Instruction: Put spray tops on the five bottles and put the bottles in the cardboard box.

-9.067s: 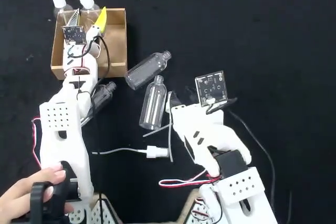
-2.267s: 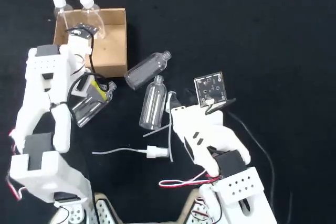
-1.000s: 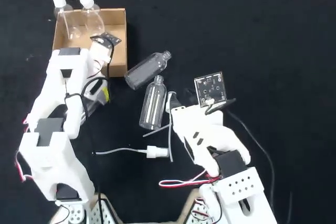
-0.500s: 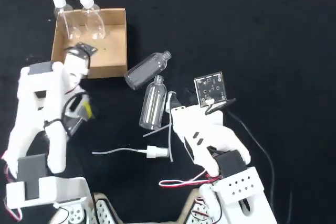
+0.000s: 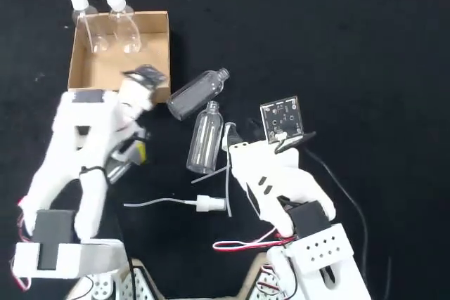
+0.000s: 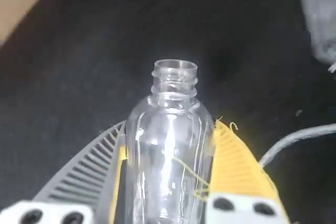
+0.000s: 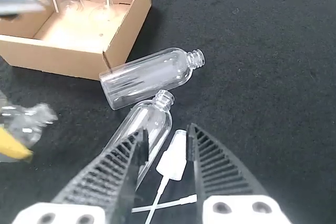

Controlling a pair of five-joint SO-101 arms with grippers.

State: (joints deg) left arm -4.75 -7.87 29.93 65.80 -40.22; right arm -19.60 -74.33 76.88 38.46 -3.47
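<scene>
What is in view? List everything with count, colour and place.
cardboard box: 1, brown, table's far left
capped bottles: 2, clear, white tops, in the box
open bottles: 2, clear, lying beside the box
held bottle: 1, clear, topless, in left hand
spray tops: 3, white, one loose on table, two at right hand
table: 1, black
left hand: 1, grey and yellow, gripping held bottle
right hand: 1, grey, by the nearer open bottle

A plain black tabletop (image 5: 365, 68) spreads beneath everything.
</scene>
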